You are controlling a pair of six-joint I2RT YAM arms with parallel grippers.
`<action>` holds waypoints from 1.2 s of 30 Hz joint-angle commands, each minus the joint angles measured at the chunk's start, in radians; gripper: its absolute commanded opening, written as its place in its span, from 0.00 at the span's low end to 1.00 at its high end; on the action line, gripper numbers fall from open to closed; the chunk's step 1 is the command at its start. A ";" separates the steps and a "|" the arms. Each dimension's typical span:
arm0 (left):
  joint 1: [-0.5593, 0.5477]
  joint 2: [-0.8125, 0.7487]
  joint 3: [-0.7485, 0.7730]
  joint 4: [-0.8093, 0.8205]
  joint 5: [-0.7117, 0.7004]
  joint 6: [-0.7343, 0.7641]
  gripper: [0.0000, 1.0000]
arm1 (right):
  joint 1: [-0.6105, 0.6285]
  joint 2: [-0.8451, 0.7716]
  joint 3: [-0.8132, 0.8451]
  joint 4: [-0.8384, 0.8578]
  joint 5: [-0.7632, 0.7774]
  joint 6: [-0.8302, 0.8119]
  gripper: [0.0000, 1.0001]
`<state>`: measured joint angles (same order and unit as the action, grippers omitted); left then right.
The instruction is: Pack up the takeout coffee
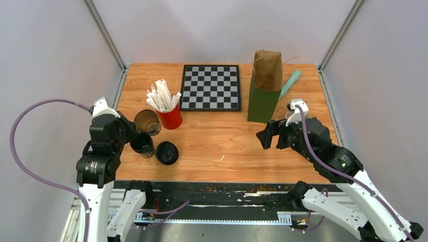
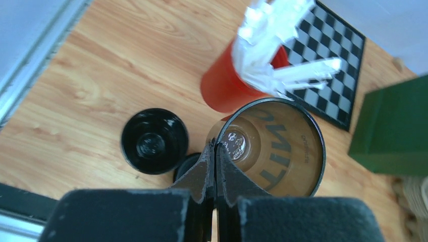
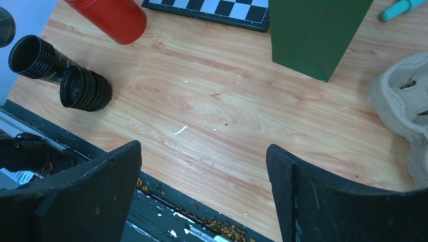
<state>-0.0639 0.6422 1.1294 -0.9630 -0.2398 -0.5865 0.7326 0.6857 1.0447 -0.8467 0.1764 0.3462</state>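
A stack of small black takeout coffee cups and a stack of black lids stand at the front left. The cups look open-topped; the lids are round. Both show in the left wrist view, the cups and the lids, and in the right wrist view [image 3: 35, 58] [image 3: 86, 88]. My left gripper [image 1: 135, 126] [image 2: 216, 145] is shut on the rim of a translucent brown cup [image 1: 147, 122] [image 2: 275, 146] just behind them. My right gripper [image 1: 266, 135] [image 3: 203, 151] is open and empty above bare wood. The green and brown paper bag [image 1: 266, 85] [image 3: 315, 35] stands at the back right.
A red cup of white wrapped straws [image 1: 170, 116] [image 2: 224, 85] stands beside the brown cup. A checkerboard [image 1: 211, 86] lies at the back. A teal object [image 1: 290, 82] lies right of the bag. A cardboard cup carrier [image 3: 404, 106] sits at the right.
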 commanded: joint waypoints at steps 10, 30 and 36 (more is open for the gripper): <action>-0.245 0.150 -0.033 0.121 0.356 0.008 0.00 | 0.006 -0.033 0.015 0.069 0.101 -0.014 0.93; -0.884 0.664 -0.095 0.666 0.055 0.030 0.00 | 0.006 -0.154 -0.038 0.008 0.076 0.043 0.93; -0.884 0.741 -0.160 0.787 0.081 0.041 0.00 | 0.005 -0.161 -0.036 -0.017 0.062 0.046 0.93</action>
<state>-0.9428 1.3502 0.9813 -0.3416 -0.1795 -0.5690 0.7326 0.5331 1.0088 -0.8600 0.2512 0.3737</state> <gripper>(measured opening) 0.008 0.931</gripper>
